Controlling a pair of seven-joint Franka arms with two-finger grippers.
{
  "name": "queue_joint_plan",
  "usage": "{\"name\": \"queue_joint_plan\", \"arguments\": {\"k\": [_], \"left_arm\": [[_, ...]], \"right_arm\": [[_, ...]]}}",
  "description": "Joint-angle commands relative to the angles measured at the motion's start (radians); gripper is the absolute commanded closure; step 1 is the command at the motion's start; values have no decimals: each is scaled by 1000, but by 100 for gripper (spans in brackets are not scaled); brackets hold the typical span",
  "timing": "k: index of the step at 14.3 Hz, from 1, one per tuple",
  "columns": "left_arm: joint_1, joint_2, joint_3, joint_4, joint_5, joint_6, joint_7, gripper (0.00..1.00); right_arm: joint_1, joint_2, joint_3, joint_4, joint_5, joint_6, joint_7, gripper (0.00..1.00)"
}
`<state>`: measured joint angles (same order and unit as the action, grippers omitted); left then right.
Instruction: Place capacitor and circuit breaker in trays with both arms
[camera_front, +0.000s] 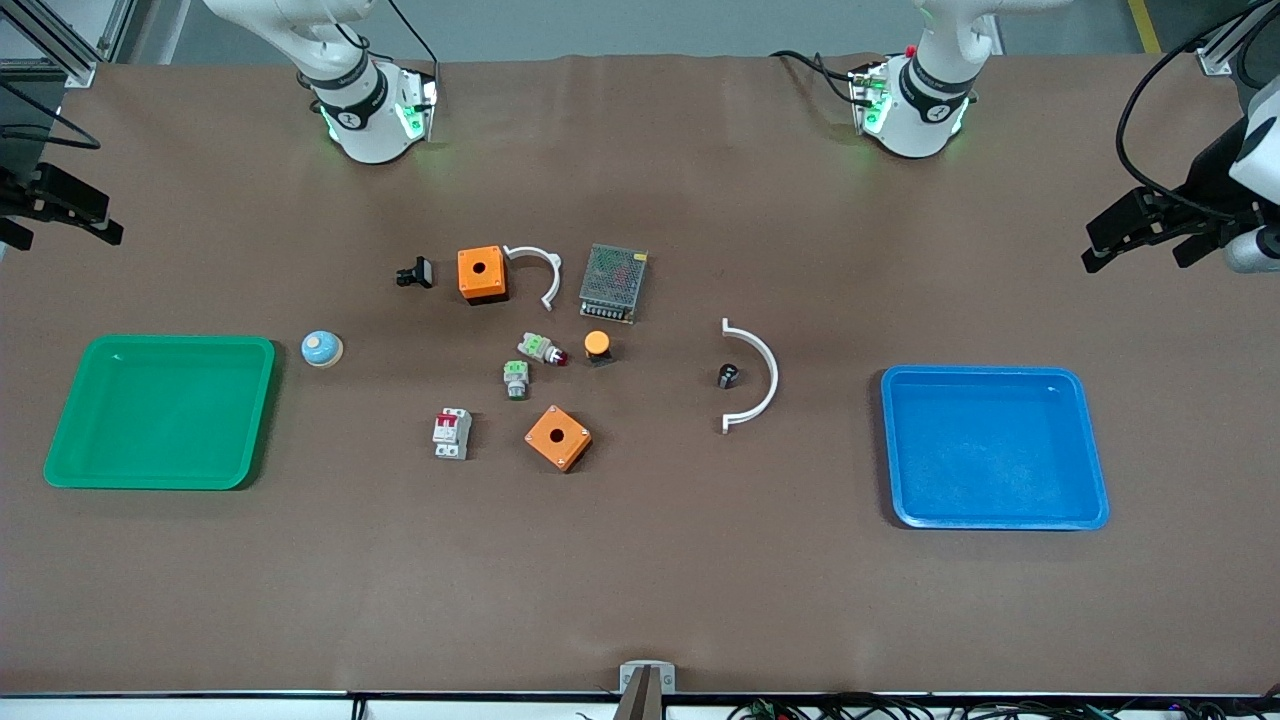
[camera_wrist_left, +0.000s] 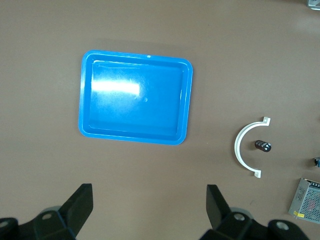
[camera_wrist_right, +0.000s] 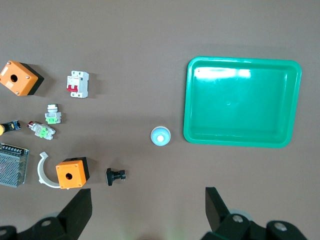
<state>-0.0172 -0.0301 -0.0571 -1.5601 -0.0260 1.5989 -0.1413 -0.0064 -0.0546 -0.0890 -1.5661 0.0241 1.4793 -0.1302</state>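
Note:
The capacitor (camera_front: 728, 376), a tiny black cylinder, lies inside a large white half-ring (camera_front: 768, 375) near the table's middle; it also shows in the left wrist view (camera_wrist_left: 262, 145). The circuit breaker (camera_front: 452, 434), white-grey with red levers, lies nearer the front camera than the parts cluster; it also shows in the right wrist view (camera_wrist_right: 77, 84). My left gripper (camera_front: 1138, 258) hangs open and empty high above the left arm's end of the table, its fingers wide apart (camera_wrist_left: 149, 205). My right gripper (camera_front: 60, 235) hangs open and empty above the right arm's end (camera_wrist_right: 147, 207).
A blue tray (camera_front: 985, 372) sits at the left arm's end, a green tray (camera_front: 160, 341) at the right arm's end. The cluster holds two orange boxes (camera_front: 482, 274) (camera_front: 558, 437), a mesh power supply (camera_front: 613, 282), a small white half-ring (camera_front: 538, 270), a black clip (camera_front: 416, 272), push-buttons (camera_front: 516, 378) and a round blue knob (camera_front: 322, 348).

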Motion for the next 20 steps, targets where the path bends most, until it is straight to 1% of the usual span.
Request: {"name": "queue_joint_plan", "arguments": {"k": [1, 11, 13, 14, 15, 17, 18, 20], "left_arm": [[3, 6, -3, 11, -8, 0, 9, 0], [6, 21, -3, 12, -14, 1, 9, 0], [-1, 53, -4, 3, -14, -2, 6, 0], [-19, 70, -10, -1, -8, -4, 3, 0], [-45, 108, -26, -5, -11, -14, -7, 0], [-98, 180, -33, -3, -18, -37, -90, 0], [-143, 231, -36, 3, -20, -27, -148, 0], [-211, 315, -39, -1, -20, 68, -288, 0]], "right_arm": [[-9, -27, 5, -25, -15, 3, -12, 0], [-11, -24, 5, -16, -16, -4, -11, 0], [-11, -22, 5, -12, -16, -2, -11, 0], [-11, -22, 3, -11, -16, -2, -9, 0], [-12, -21, 3, -8, -16, -4, -9, 0], [-11, -17, 3, 6, -16, -5, 0, 0], [-11, -13, 3, 8, -16, -4, 1, 0], [-14, 18, 3, 8, -16, 6, 1, 0]]}}
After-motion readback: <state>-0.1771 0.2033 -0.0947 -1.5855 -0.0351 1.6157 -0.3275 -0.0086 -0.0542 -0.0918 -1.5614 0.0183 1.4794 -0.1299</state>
